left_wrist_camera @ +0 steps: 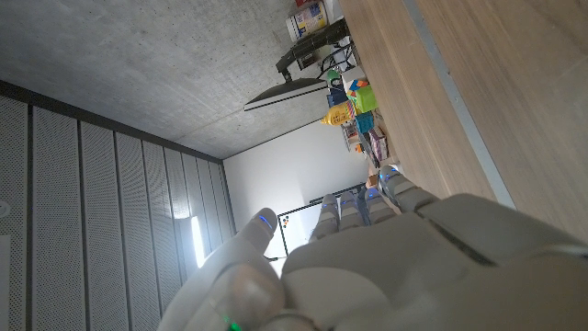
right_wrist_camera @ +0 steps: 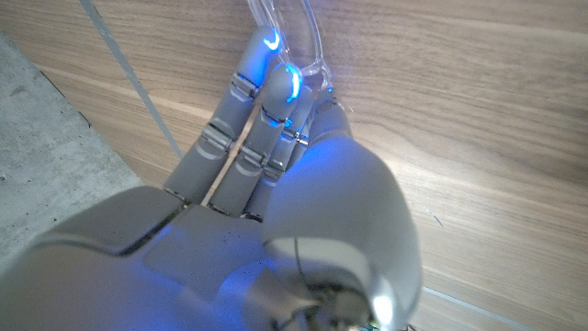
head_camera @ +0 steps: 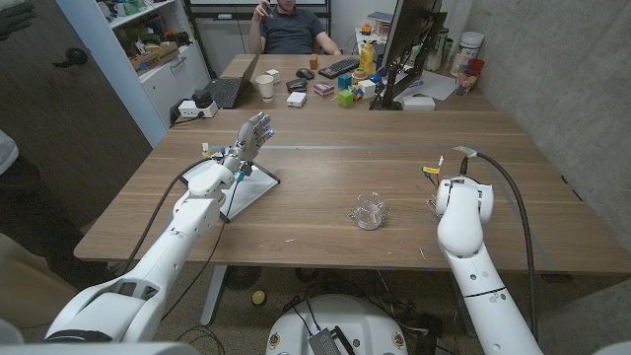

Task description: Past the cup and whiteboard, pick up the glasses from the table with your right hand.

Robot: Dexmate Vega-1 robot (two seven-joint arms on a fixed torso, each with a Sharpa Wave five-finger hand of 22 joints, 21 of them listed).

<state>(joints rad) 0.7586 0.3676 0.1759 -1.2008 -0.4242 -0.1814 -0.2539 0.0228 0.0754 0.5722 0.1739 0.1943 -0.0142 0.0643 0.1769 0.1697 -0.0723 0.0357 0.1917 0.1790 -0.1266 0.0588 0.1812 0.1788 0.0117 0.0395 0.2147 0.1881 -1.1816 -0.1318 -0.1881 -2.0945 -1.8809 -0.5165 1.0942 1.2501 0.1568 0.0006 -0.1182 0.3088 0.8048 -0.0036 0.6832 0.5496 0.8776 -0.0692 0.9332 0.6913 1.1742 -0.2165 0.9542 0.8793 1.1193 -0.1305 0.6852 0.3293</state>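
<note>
The right hand [right_wrist_camera: 276,184] is seen from its wrist camera with its fingers [right_wrist_camera: 241,110] stretched out close together over the wooden table [head_camera: 325,187], and the clear frame of the glasses [right_wrist_camera: 292,37] lies right at the fingertips, touching or very nearly so. Whether the frame is actually pinched cannot be told — the thumb side is hidden behind the back of the hand. In the head view this hand is tucked behind its own white wrist, and only a small clear shape shows beside it.

The left hand [head_camera: 251,136] is raised above the table, fingers apart and nothing held in it. Just below and beside it the whiteboard [head_camera: 242,187] lies on the table. A clear cup [head_camera: 370,211] stands between the two hands — nearer to the right one, well apart from the whiteboard
</note>
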